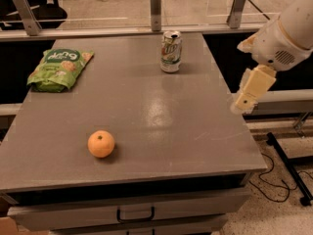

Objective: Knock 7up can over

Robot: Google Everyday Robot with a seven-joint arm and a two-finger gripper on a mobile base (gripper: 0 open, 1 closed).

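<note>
The 7up can (171,52) stands upright near the far edge of the grey table (146,111), silver-white with green markings and a shiny top. My gripper (250,91) hangs at the table's right edge, pale yellow under the white arm (283,33). It is well right of the can and nearer to the camera, and it touches nothing.
A green snack bag (59,68) lies at the far left of the table. An orange (101,144) sits at the front left. A rail with metal posts (155,4) runs behind the table. Drawers (134,213) are below the front edge. Cables lie on the floor at right.
</note>
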